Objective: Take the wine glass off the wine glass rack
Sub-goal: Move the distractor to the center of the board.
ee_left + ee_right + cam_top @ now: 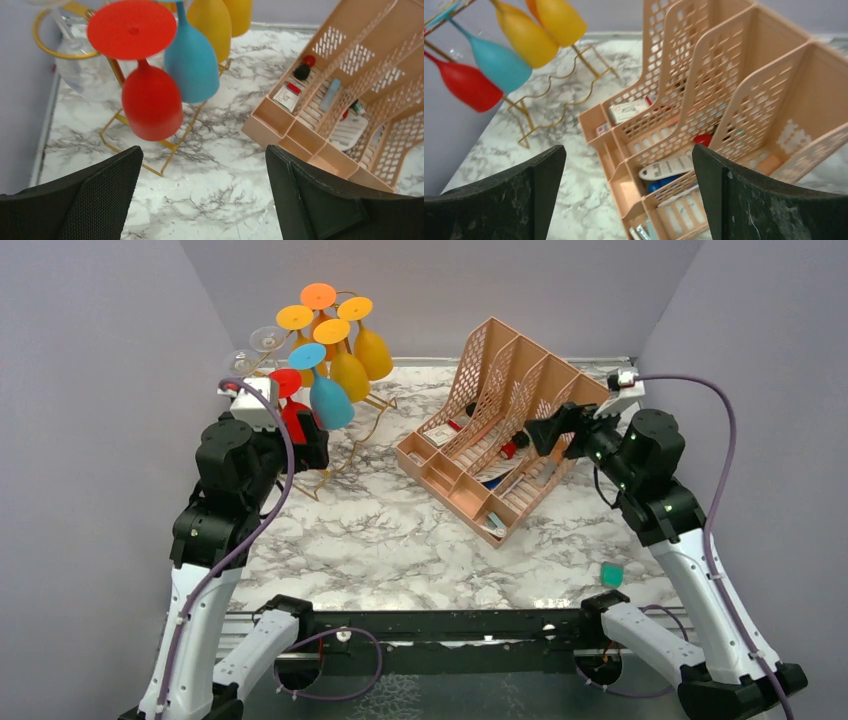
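My left gripper point(205, 200) has its jaws wide apart with nothing between them, and it looks straight at the red glass point(151, 102), which I take as the one to remove because it is the nearest to me. This glass hangs upside down on the near side of the rack point(118, 74), its flat foot up in the wire and its bowl down, above the rack's base. The blue glass point(192, 60) hangs just beside it and seems to touch it or nearly so, and the yellow glasses point(212, 25) hang on the far side of the rack. I judge the red glass to be light and stiff, with a smooth round bowl that may slip between the pads; I cannot tell if it is plastic or real glass, so I would treat it as fragile. The thin stem under the foot is partly hidden, so the widest part of the bowl seems the better place to hold. The rack is thin wire and probably light, so it may move or tip if I pull hard. My right gripper point(629, 200) is also open and empty, well away from the rack, above the organiser point(664, 130).
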### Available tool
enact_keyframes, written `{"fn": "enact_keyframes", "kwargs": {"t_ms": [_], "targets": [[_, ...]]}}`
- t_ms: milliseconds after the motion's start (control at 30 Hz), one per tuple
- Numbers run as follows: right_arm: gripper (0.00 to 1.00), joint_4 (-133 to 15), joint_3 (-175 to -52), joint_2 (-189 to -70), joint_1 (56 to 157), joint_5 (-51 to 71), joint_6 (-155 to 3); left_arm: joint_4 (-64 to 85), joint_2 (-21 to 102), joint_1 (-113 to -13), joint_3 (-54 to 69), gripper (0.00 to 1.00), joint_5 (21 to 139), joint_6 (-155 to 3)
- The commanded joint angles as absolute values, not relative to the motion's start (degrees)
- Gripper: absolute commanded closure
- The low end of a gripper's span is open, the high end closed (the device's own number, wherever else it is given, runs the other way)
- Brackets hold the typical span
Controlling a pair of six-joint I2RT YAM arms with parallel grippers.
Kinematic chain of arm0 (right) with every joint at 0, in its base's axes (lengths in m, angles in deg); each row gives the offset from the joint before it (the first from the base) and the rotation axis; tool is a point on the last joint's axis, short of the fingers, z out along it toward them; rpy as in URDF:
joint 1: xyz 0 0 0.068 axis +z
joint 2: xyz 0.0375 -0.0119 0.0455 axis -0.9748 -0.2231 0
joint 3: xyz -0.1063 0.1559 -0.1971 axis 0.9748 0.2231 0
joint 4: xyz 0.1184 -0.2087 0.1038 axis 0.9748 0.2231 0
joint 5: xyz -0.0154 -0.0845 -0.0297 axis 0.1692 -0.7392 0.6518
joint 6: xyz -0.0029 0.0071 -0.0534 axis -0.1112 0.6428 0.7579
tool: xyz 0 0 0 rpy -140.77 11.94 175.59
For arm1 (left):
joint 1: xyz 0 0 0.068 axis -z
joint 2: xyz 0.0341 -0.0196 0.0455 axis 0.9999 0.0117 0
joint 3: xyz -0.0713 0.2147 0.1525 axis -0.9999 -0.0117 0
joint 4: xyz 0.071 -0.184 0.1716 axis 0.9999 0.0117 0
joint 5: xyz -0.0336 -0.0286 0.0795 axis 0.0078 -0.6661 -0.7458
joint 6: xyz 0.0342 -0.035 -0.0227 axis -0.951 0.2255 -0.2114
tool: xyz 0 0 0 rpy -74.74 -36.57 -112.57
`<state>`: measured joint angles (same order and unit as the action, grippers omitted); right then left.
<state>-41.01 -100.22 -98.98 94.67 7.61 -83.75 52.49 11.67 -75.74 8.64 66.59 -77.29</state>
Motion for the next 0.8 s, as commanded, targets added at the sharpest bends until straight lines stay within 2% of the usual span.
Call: {"fn": "enact_keyframes", "kwargs": {"t_ms": [0, 233, 367, 467, 767], "targets": [[0.01, -44.4, -94.7, -97.8, 93.7, 21.0, -90.2, 50.7, 8.4, -78.2, 1.2, 0.01, 79.0, -74.6], [0.01, -53.2, -85.2, -100.8, 92.9, 43.8, -95.2, 48.4, 7.4, -80.5, -9.3, 0.02, 93.2, -71.9], [0.0, -51.9, -84.5, -104.7, 94.9, 49.1, -94.5, 46.5, 7.4, -80.6, -14.2, 0.01, 99.0, -70.6], [0.0, -47.5, -87.5, -109.4, 100.9, 47.5, -91.0, 43.9, 8.1, -79.2, -17.5, 0.01, 101.7, -69.0], [0.0, -38.3, -98.8, -125.0, 121.0, 26.3, -88.5, 38.9, 8.6, -73.2, -23.3, 0.01, 96.2, -68.3]]}}
